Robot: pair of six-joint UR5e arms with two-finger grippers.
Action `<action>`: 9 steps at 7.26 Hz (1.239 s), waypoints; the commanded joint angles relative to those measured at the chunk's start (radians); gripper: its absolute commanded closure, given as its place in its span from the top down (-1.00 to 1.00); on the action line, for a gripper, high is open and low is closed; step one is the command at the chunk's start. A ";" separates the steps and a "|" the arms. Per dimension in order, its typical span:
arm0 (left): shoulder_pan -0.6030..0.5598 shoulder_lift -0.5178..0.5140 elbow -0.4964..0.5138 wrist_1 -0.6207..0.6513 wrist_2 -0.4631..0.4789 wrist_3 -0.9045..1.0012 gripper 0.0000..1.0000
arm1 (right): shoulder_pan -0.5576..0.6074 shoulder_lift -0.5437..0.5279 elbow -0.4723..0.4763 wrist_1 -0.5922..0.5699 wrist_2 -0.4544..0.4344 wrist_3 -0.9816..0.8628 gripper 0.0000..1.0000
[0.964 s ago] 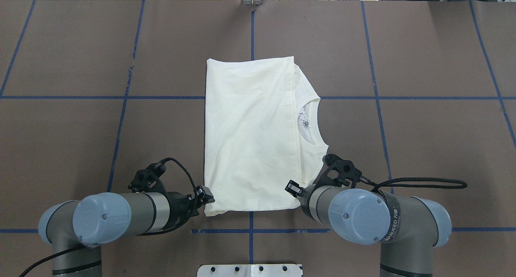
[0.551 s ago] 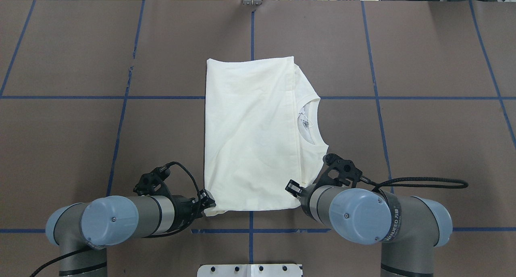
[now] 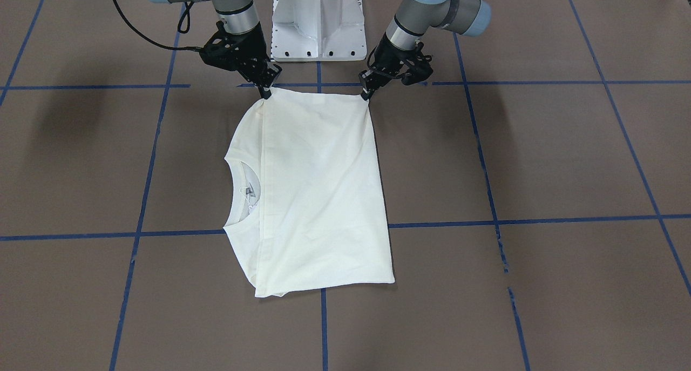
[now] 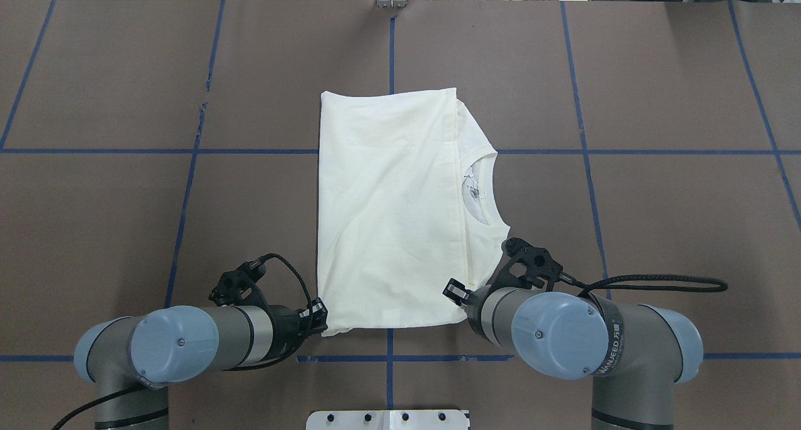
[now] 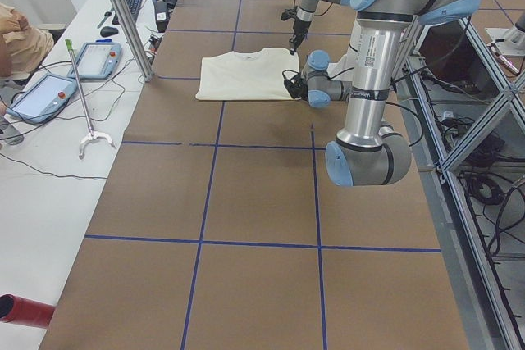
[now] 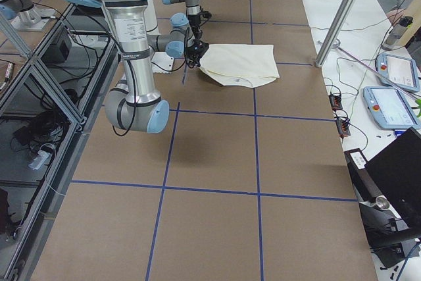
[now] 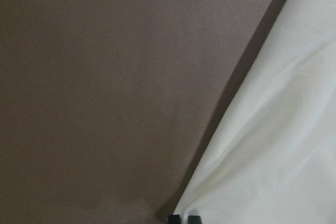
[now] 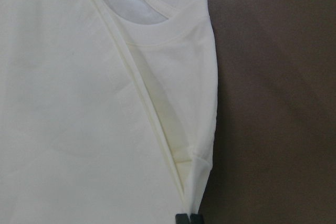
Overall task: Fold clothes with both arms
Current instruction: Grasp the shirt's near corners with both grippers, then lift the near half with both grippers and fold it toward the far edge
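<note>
Left gripper (image 3: pixel 366 94) shifted onto T-shirt (image 3: pixel 318 193) corner; right gripper (image 3: pixel 266 93) pinches other corner.

Bright, even light from above fills the wide views of my table (image 4: pixel 94 230), leaving only soft, blurred shadow patches near its edge on my side and a thin dark line along the T-shirt (image 4: pixel 388 211). My wrist views are dimmer and softer; the left shows a broad shadow band beside pale, nearly featureless cloth.
</note>
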 commanded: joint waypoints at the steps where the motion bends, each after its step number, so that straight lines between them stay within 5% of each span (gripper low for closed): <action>1: -0.006 0.008 -0.090 0.041 -0.006 0.000 -1.00 | -0.006 0.000 0.027 0.000 0.002 0.003 -1.00; 4: -0.018 0.000 -0.340 0.236 -0.065 0.011 -1.00 | 0.023 -0.037 0.283 -0.099 0.061 0.024 -1.00; 7: -0.294 -0.182 -0.208 0.377 -0.137 0.190 -1.00 | 0.364 0.109 0.073 -0.092 0.300 -0.071 -1.00; 9: -0.380 -0.318 0.032 0.367 -0.138 0.282 -1.00 | 0.429 0.199 -0.113 -0.090 0.308 -0.138 -1.00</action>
